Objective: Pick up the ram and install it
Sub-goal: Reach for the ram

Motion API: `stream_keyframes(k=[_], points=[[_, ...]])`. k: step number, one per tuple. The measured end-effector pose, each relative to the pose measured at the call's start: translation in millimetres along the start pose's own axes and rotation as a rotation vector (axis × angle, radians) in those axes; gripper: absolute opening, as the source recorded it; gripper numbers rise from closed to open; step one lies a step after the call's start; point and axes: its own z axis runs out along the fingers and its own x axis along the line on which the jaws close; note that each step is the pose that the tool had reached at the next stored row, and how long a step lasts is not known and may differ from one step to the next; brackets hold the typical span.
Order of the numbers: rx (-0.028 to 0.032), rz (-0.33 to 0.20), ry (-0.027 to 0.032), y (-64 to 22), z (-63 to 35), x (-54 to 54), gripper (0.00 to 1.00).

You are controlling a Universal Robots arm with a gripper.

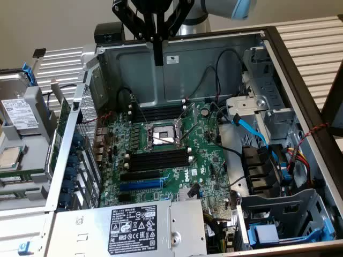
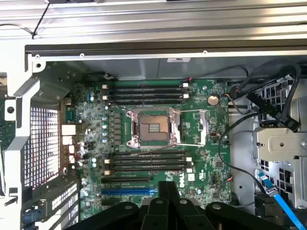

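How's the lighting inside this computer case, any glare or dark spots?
Exterior view: motherboard evenly lit, the bay toward the exterior view's right in shadow. Wrist view: the case rim is washed out pale, and the claw reads as a dark silhouette.

CPU socket (image 1: 163, 135) sits on the motherboard (image 1: 211, 155) inside the case (image 1: 214, 59). Rear memory slots (image 1: 158, 112) just behind socket, front memory slots (image 1: 158, 159) just before it, expansion slot (image 1: 140, 184) and power supply (image 1: 161, 225) further before. Gripper (image 1: 158, 60) above socket, over the case.
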Motion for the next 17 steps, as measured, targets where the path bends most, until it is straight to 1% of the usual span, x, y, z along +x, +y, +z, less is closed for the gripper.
stream_keyframes(k=[12, 15, 17], points=[[0.0000, 0.000, 0.0000, 0.0, 0.0, 0.2, 0.11], [0.0000, 0.000, 0.0000, -0.3, -0.1, 3.1, 0.11], [0.0000, 0.000, 0.0000, -0.6, -0.2, 7.7, 0.11]])
